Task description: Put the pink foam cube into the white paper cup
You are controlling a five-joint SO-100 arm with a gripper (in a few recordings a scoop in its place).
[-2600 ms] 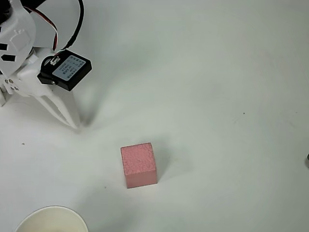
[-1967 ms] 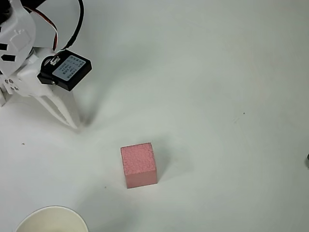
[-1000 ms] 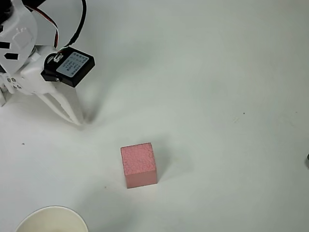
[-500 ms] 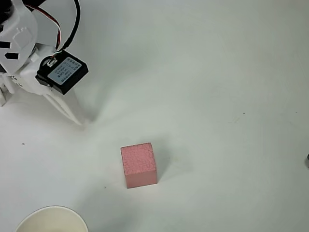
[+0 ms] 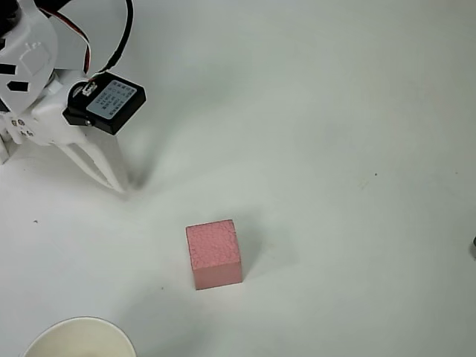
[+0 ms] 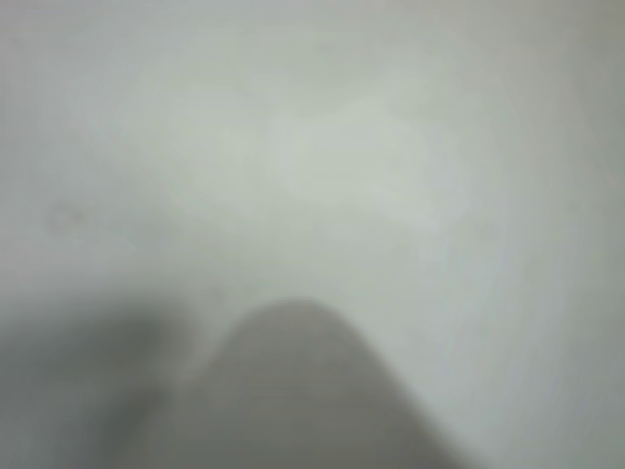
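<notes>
1. The table (image 5: 335, 111) is a bare white surface, and the gripper (image 5: 119, 182) hangs low over its upper-left part in the overhead view, fingertips at or just above the surface.
2. The gripper's white fingers (image 5: 104, 167) run together to one point; they are pressed shut with nothing between them. The wrist view is blurred, showing a dark rounded shape low in frame.
3. The cup (image 5: 78, 338) sits below the gripper, cut off by the bottom edge.
4. The cube (image 5: 214, 253) lies below and right of the fingertips, well apart from them, untouched, and up and right of the cup.
5. Risk: the cube matches the jaw span closely, so an off-centre descent may shove it away; light foam may also slip or bounce off the cup's rim.
</notes>
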